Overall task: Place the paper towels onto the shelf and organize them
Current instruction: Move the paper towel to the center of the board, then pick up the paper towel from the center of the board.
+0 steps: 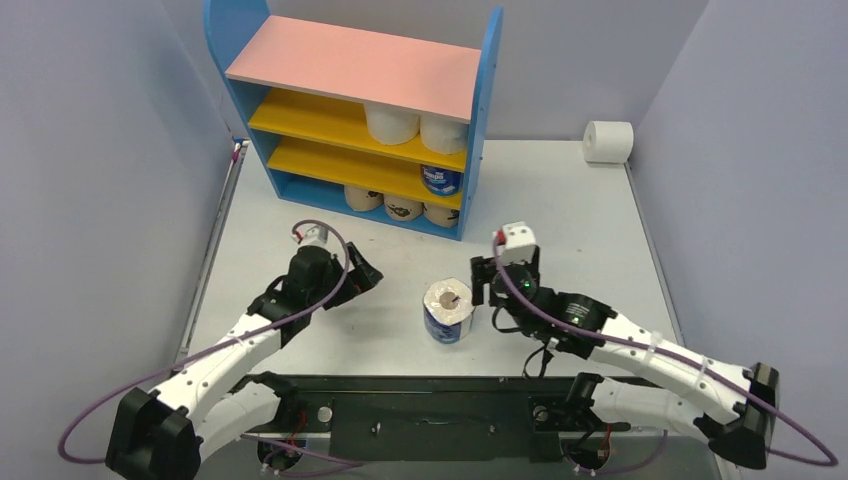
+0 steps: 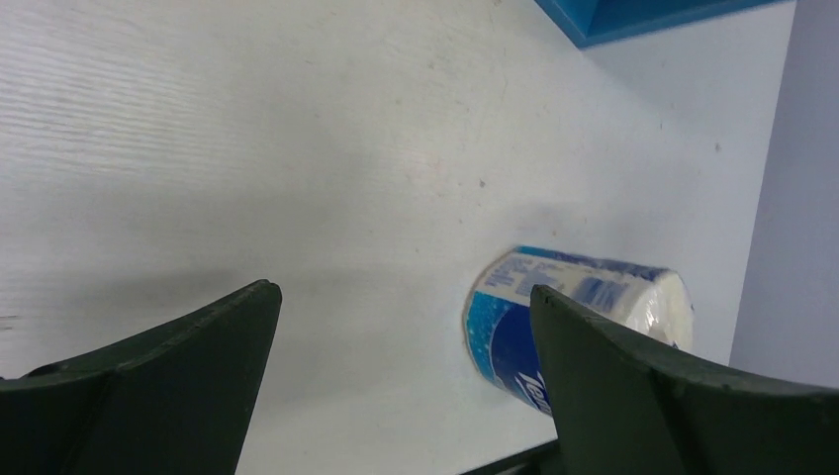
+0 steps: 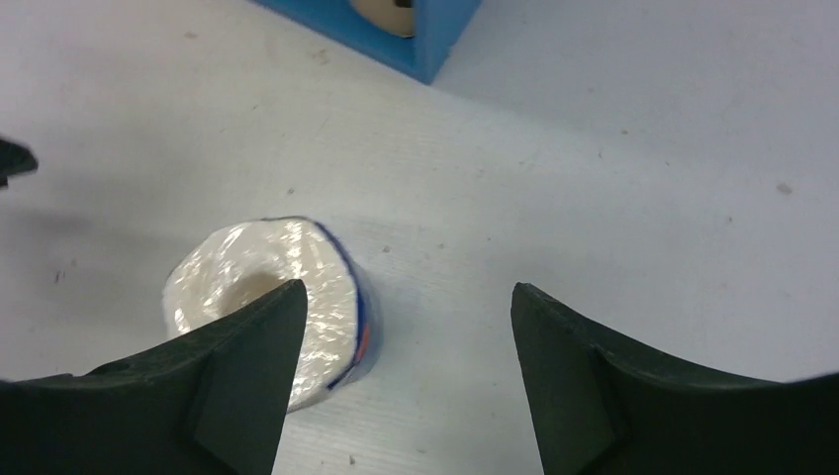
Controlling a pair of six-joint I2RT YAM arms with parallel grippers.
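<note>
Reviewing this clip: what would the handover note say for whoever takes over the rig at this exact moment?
Left gripper: open, empty, to the left of the table roll.
Right gripper: open, empty, just right of that roll.
Shelf: two white rolls on the upper yellow board, one blue-wrapped roll on the lower yellow board, three tan rolls on the base.
Done: six rolls shelved.
Left: the table roll, blue-wrapped and standing upright between the arms, and a loose white roll at the far right corner of the table.
</note>
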